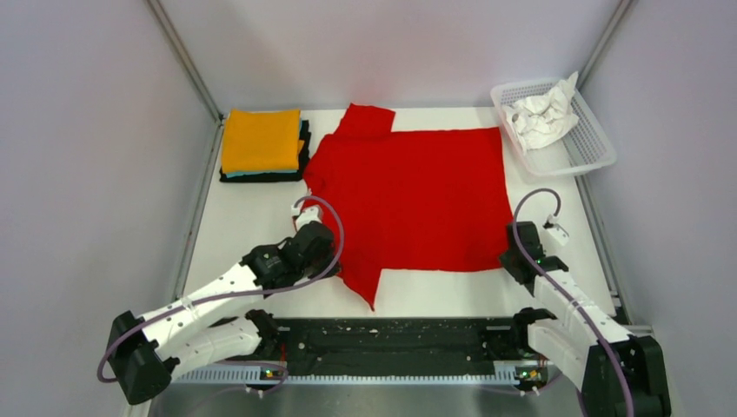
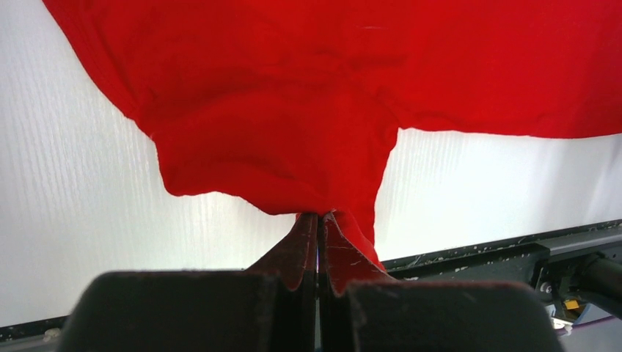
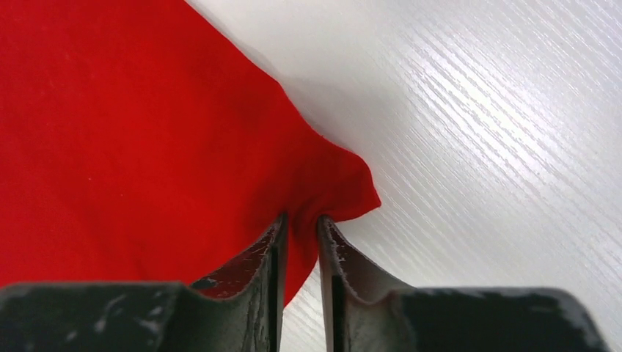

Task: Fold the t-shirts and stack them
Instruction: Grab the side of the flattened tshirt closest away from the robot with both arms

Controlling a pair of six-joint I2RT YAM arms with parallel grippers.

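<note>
The red t-shirt (image 1: 417, 195) is spread flat at mid-counter (image 1: 252, 217), apparently laid out for folding; cloth by its near sleeve is pinched in the fully closed left jaws; its near hem corner is bunched between the almost-closed right jaws. Both holds are judged to serve one fold; the folded stack (image 1: 261, 139) lies far left.

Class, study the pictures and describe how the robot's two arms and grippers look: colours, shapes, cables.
The left arm and right arm have white link shells joined by black joints, on black bases. A mauve-grey cable loops along each. The left gripper and right gripper have dark, tapering, wedge-shaped fingers with scuffed inner faces.
</note>
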